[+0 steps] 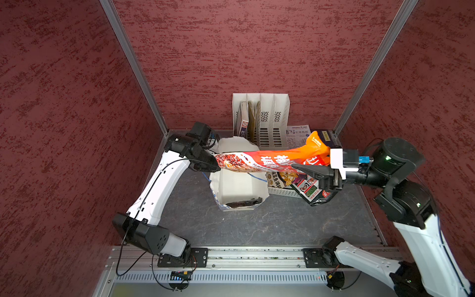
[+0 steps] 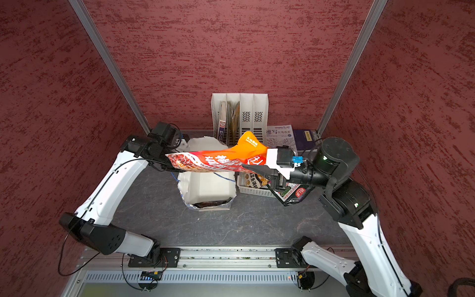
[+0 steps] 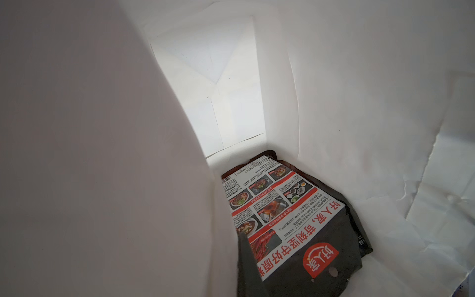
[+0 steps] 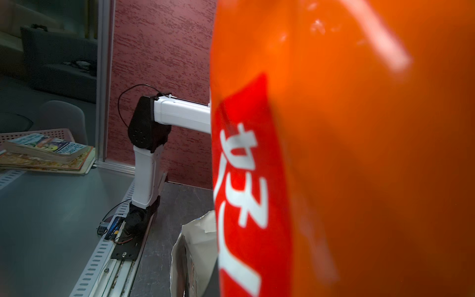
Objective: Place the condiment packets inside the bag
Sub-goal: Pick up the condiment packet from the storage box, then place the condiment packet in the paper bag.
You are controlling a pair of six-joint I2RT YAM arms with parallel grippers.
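— Two grippers, both top views first: right gripper [image 1: 298,167] clenched on the orange packet [image 1: 270,160], pouch stretched sideways above the bag [image 1: 232,183], free end reaching the left gripper [image 1: 213,167].
— Left gripper closed as well?
— Clamped on the bag's left wall, by the look of it, propping the mouth open.
— Other packets?
— One black packet [image 1: 243,204] standing against the bag's near wall. More in the basket [image 1: 281,191] just right of the bag, with a draped packet [image 1: 317,192] hanging over its near right edge.
— Left wrist view?
— Straight down inside the bag: white walls, black packet [image 3: 295,231] standing upright, one dark finger [image 3: 243,259] tight beside the wall.
— Right wrist view?
— Mostly orange packet [image 4: 359,154], close and blurred; bag rim [image 4: 198,231] low beside it; jaws hidden here.
— Risks from here?
— Pouch crosswise and seemingly longer than the mouth: let go flat, likely to bridge the rim or slide onto the table [image 1: 257,226]. Better tipped end-down first. Could also snag the blue string handle [image 1: 257,177], or, lowered against the thin wall, crumple or topple the bag.
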